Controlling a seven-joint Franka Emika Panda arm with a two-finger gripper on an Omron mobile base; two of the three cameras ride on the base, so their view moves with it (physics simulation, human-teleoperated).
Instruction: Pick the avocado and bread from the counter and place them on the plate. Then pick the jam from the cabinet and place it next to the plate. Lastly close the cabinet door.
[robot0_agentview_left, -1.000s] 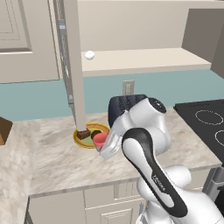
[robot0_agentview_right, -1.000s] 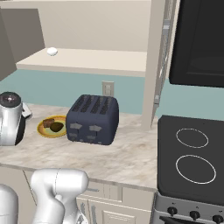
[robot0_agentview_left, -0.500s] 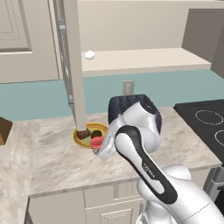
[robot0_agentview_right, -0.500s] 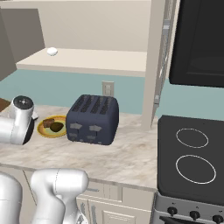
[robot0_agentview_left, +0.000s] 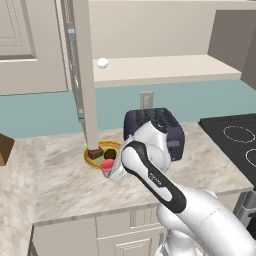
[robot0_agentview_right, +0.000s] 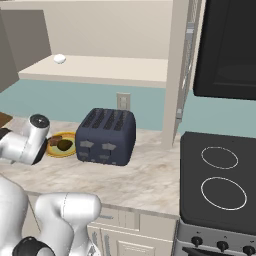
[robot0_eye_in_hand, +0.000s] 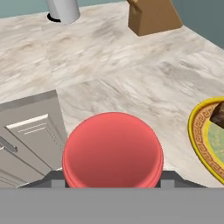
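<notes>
My gripper (robot0_agentview_left: 110, 172) is shut on the jam (robot0_agentview_left: 106, 165), a small red jar held just above the counter (robot0_agentview_left: 65, 182) at the plate's front edge. In the hand view the jam's round red top (robot0_eye_in_hand: 113, 151) sits between my fingers, with the marble worktop below it. The yellow-rimmed plate (robot0_agentview_left: 89, 159) carries the bread (robot0_agentview_left: 95, 152) and the dark avocado (robot0_agentview_left: 110, 154). From the right base view the plate (robot0_agentview_right: 56, 152) lies left of the toaster, with the avocado (robot0_agentview_right: 65, 145) on it. The plate's rim (robot0_eye_in_hand: 197, 138) shows at the right of the hand view.
A dark blue toaster (robot0_agentview_left: 167, 127) stands right of the plate. The cabinet door (robot0_agentview_left: 84, 75) hangs open above the plate, and a white ball (robot0_agentview_left: 102, 63) rests on the inner shelf. A stove (robot0_agentview_left: 235, 142) is at the right. A brown block (robot0_eye_in_hand: 153, 16) stands at the counter's far left.
The arm has carried the jam a little to the left and lower, closer to the counter in front of the plate. The grip has not changed.
</notes>
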